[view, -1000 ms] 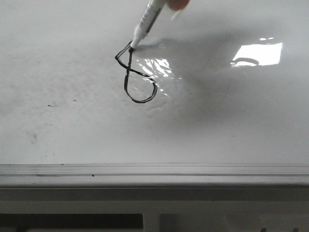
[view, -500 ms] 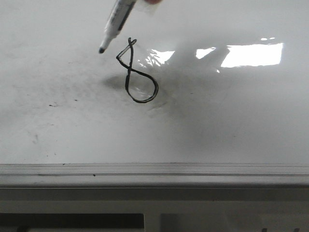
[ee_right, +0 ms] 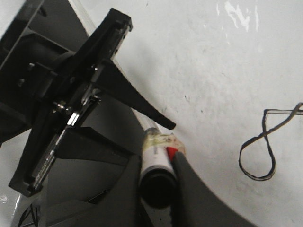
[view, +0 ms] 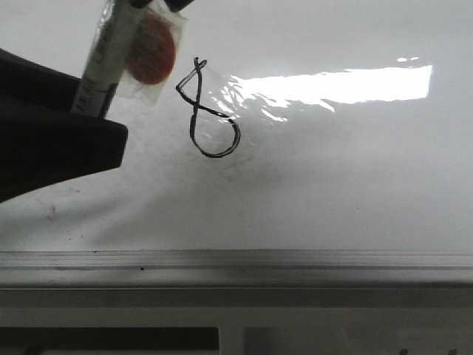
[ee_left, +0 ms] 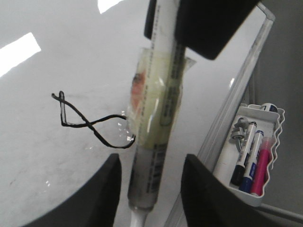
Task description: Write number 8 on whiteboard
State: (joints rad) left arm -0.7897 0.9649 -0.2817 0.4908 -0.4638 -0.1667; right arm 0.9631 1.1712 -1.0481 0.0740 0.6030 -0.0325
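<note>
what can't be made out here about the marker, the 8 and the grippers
- The marker tip: hidden behind the left gripper in the front view, cut off by the frame edge in the left wrist view.
- The right gripper: almost wholly beyond the top edge in the front view.
- The number 8: the end of its rounder loop is behind the marker in the left wrist view.

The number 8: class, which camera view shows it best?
The front view: the number 8 stands upright, whole and unobstructed on the whiteboard. The left wrist view shows it sideways, its lower loop partly behind the marker. The right wrist view shows it tilted near the frame edge.
</note>
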